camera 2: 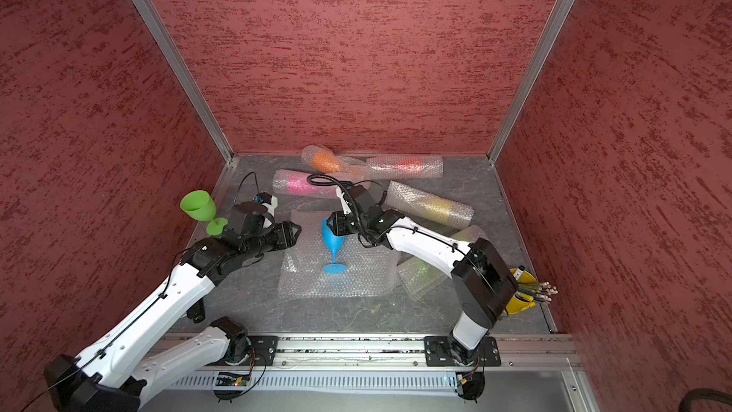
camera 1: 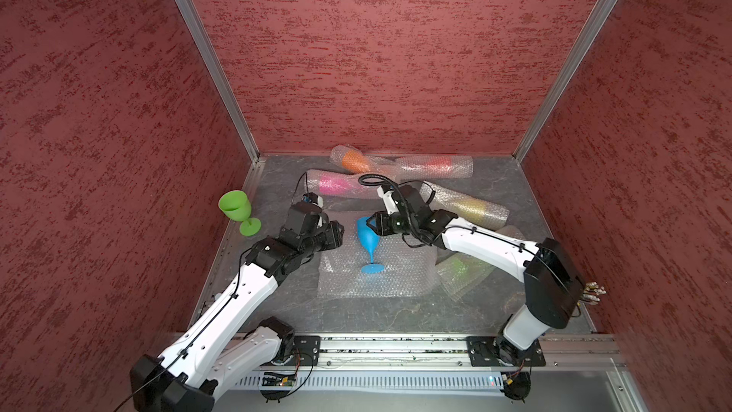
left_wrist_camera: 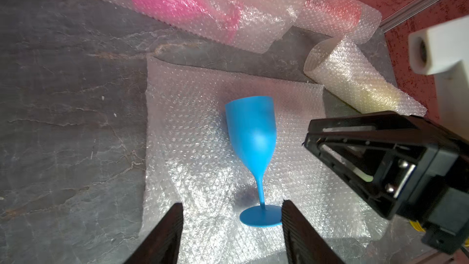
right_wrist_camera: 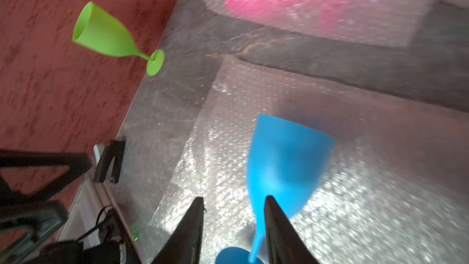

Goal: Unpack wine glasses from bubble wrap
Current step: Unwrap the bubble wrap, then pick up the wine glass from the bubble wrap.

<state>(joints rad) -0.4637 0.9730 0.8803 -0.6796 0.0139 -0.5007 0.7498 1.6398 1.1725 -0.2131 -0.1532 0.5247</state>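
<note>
A blue wine glass lies on its side on a flat sheet of bubble wrap. My right gripper is open beside the bowl's rim and holds nothing; the left wrist view shows a gap between it and the glass. My left gripper hangs open just left of the glass, empty. A bare green wine glass stands upright by the left wall.
Bubble-wrap rolls lie behind and to the right: pink, orange, red, yellow, and a greenish one under the right arm. A yellow cup of pens sits at the front right corner.
</note>
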